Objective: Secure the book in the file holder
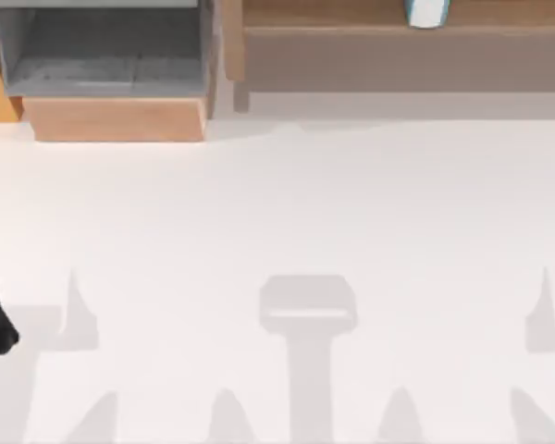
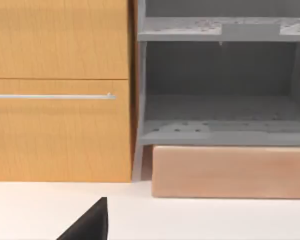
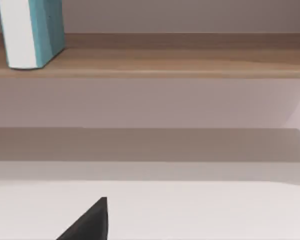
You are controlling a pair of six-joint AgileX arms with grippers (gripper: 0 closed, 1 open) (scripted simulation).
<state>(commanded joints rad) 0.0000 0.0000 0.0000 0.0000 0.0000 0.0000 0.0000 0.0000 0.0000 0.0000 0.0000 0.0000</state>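
Book (image 1: 426, 13): teal cover, white page edges, upright on the long wooden shelf (image 1: 351, 17) well right of the file holder (image 1: 102, 55), its upper part cut off at the frame edge. File holder: grey walls, wooden front lip, orange-tan drawer cabinet beside it, standing at the bench's (image 1: 287, 213) far left corner, partly cropped. Left pincer (image 2: 87, 225) and right pincer (image 3: 87, 225): each a dark tip at the frame edge; whether wide or narrow cannot be told; bench plain white.
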